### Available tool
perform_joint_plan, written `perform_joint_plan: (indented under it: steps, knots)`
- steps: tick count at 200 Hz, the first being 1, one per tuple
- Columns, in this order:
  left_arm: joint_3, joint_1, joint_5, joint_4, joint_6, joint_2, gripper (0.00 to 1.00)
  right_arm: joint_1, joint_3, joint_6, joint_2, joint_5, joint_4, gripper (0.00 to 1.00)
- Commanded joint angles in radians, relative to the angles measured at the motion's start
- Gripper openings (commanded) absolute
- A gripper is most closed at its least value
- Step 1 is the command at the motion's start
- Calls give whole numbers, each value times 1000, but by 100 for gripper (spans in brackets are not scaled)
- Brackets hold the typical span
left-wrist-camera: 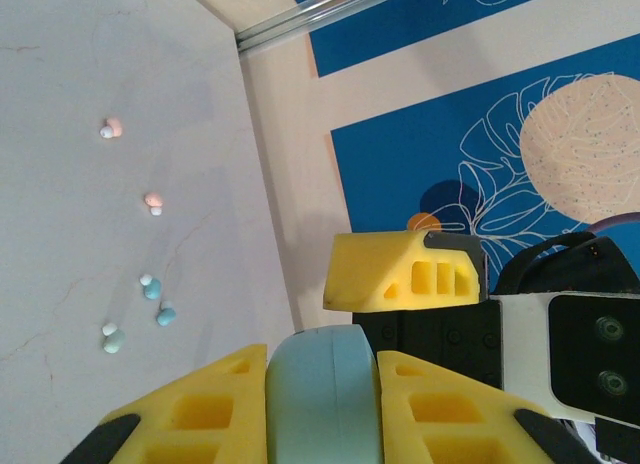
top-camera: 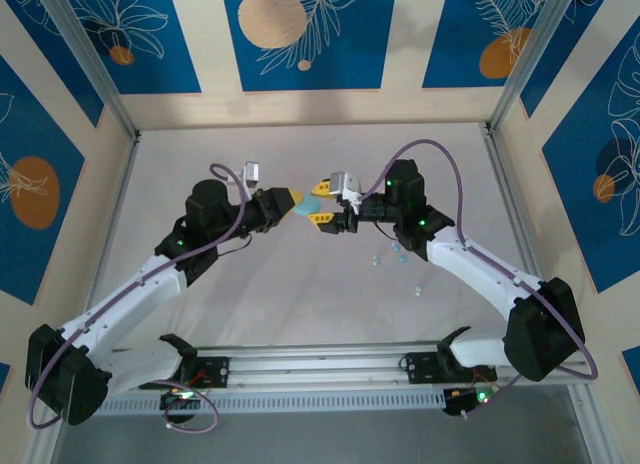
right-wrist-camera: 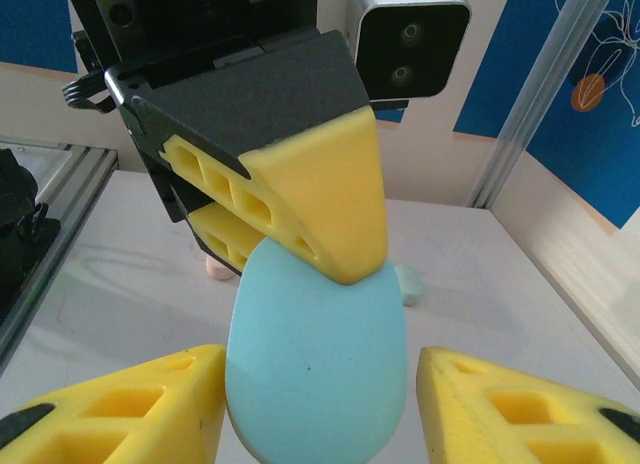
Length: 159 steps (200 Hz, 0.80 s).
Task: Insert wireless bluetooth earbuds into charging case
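Note:
A pale blue oval charging case (top-camera: 311, 205) hangs above the table's middle, and my left gripper (top-camera: 297, 201) is shut on it. In the left wrist view the case (left-wrist-camera: 325, 409) is pinched between both yellow fingers of the left gripper (left-wrist-camera: 322, 362). My right gripper (top-camera: 322, 204) faces it, open. Its fingers flank the case (right-wrist-camera: 315, 374) on both sides, with a small gap on the right of the right gripper (right-wrist-camera: 320, 389). Tiny earbuds lie on the table: pinkish ones (left-wrist-camera: 112, 128) (left-wrist-camera: 153, 201), pale blue ones (left-wrist-camera: 158, 302) and a mint one (left-wrist-camera: 113, 338).
The earbuds (top-camera: 398, 252) are scattered right of centre, under the right forearm. Past the held case, a small mint piece (right-wrist-camera: 408, 284) and a pinkish piece (right-wrist-camera: 215, 269) rest on the table. Patterned walls and metal posts (top-camera: 525, 54) close in the white table.

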Motion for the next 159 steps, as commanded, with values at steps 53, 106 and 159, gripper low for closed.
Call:
perform_joint_plan:
  steps: [53,106,159]
  knots:
    - [-11,-10,5,68,-12,-22,15,-22,37,-7,1,-15,-42,54]
    - [-10,-9,12,76,-12,-14,16,-33,38,35,2,-44,-14,43]
    - [-7,-9,21,94,-20,-4,16,-29,49,49,21,-46,-10,47]
